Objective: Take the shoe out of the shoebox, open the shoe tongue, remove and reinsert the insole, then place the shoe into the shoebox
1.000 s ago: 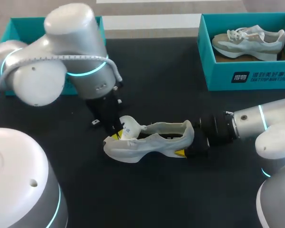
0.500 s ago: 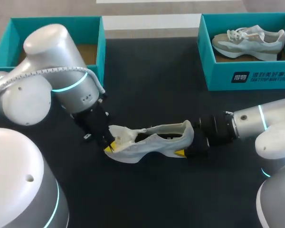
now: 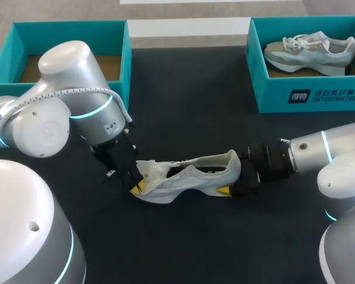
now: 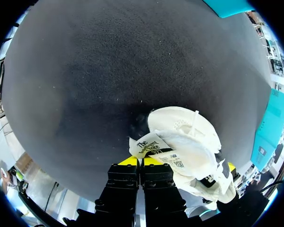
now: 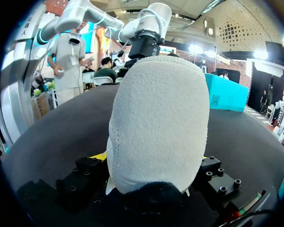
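Shoe (image 3: 189, 177) stands upright near the middle of the table (image 3: 195, 106), out of both boxes, toe toward 9 o'clock and heel toward 3 o'clock. The left gripper (image 3: 139, 184) is at the toe end, its yellow tips almost together and pinching the white tongue (image 4: 149, 145), which is folded out over the toe. The right gripper (image 3: 234, 177) comes in from 3 o'clock with its fingers spread wide and pressed to either side of the heel, so it holds the shoe there. At the shoe's 11 o'clock, well apart, stands the left box (image 3: 71, 26), teal with a brown floor. At 1 o'clock stands the right box (image 3: 307, 97), with a second shoe (image 3: 310, 52) lying in it.
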`<act>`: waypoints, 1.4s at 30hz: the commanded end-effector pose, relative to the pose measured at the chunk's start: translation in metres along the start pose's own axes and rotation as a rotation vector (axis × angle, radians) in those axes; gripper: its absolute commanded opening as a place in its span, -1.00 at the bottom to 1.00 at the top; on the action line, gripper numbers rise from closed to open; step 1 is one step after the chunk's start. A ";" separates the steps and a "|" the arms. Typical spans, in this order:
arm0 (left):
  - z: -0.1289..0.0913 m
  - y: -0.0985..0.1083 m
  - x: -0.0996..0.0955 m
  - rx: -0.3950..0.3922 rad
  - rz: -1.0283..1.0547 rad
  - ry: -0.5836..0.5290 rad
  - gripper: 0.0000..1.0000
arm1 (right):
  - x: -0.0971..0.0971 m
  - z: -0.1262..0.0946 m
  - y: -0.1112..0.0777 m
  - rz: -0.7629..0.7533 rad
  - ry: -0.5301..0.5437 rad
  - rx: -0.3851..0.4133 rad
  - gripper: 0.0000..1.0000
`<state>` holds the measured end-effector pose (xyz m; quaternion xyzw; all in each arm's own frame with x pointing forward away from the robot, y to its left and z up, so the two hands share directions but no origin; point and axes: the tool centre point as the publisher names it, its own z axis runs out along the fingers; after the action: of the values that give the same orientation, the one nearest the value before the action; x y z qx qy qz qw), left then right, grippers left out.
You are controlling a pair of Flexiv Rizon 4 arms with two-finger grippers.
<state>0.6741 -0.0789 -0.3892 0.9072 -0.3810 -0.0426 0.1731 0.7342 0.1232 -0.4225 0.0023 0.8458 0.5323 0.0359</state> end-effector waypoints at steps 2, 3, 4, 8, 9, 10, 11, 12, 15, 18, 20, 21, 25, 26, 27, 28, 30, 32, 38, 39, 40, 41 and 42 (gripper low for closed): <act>-0.001 -0.002 -0.008 0.003 0.011 0.006 0.66 | 0.001 0.009 -0.006 0.002 0.000 0.004 -1.00; -0.003 -0.001 -0.009 -0.001 0.019 0.014 1.00 | 0.001 0.009 -0.006 0.002 0.000 0.004 -1.00; -0.006 -0.001 -0.010 0.000 0.032 0.016 1.00 | 0.001 0.009 -0.006 0.002 0.000 0.004 -1.00; -0.014 0.005 -0.011 0.010 0.073 0.026 1.00 | 0.001 0.009 -0.006 0.002 0.000 0.004 -1.00; -0.015 0.006 -0.011 0.008 0.079 0.029 1.00 | 0.001 0.009 -0.006 0.002 0.000 0.004 -1.00; -0.018 0.007 -0.010 0.006 0.085 0.033 1.00 | 0.001 0.009 -0.006 0.002 0.000 0.004 -1.00; -0.021 0.008 -0.010 0.007 0.090 0.038 1.00 | 0.001 0.009 -0.006 0.002 0.000 0.004 -1.00; -0.026 0.010 -0.010 0.004 0.101 0.049 1.00 | 0.001 0.009 -0.006 0.002 0.000 0.004 -1.00; -0.041 0.017 -0.010 0.013 0.122 0.075 1.00 | 0.001 0.009 -0.006 0.002 0.000 0.004 -1.00; -0.053 0.022 -0.009 0.026 0.140 0.103 1.00 | 0.001 0.009 -0.006 0.002 0.000 0.004 -1.00; -0.061 0.025 -0.008 0.037 0.152 0.127 1.00 | 0.001 0.009 -0.006 0.002 0.000 0.004 -1.00; -0.065 0.028 -0.007 0.039 0.170 0.128 1.00 | 0.001 0.009 -0.006 0.002 0.000 0.004 -1.00; -0.083 0.038 0.001 0.027 0.257 0.135 1.00 | 0.001 0.009 -0.006 0.002 0.000 0.004 -1.00; -0.087 0.040 0.004 0.014 0.304 0.113 1.00 | 0.001 0.009 -0.006 0.002 0.000 0.004 -1.00; -0.089 0.042 0.006 0.007 0.324 0.107 1.00 | 0.001 0.009 -0.006 0.002 0.000 0.004 -1.00; -0.093 0.043 0.008 0.002 0.360 0.111 1.00 | 0.001 0.009 -0.006 0.002 0.000 0.004 -1.00; -0.102 0.049 0.014 -0.011 0.482 0.090 1.00 | 0.001 0.009 -0.006 0.002 0.000 0.004 -1.00; -0.109 0.053 0.020 -0.039 0.627 0.046 1.00 | 0.001 0.009 -0.006 0.002 0.000 0.004 -1.00; -0.138 0.059 0.037 -0.024 1.079 0.022 1.00 | 0.001 0.009 -0.006 0.002 0.000 0.004 -1.00; -0.143 0.060 0.040 -0.040 1.174 -0.004 1.00 | 0.001 0.009 -0.006 0.002 0.000 0.004 -1.00; -0.145 0.060 0.043 -0.045 1.252 -0.029 1.00 | 0.001 0.009 -0.006 0.002 0.000 0.004 -1.00; -0.149 0.061 0.046 -0.057 1.357 -0.067 1.00 | 0.001 0.009 -0.006 0.002 0.000 0.004 -1.00; -0.153 0.062 0.047 -0.092 1.489 -0.113 1.00 | 0.001 0.009 -0.006 0.002 0.000 0.004 -1.00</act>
<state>0.6862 -0.1044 -0.2320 0.7013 -0.6798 0.0660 0.2041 0.7343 0.1227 -0.4228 0.0027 0.8459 0.5320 0.0360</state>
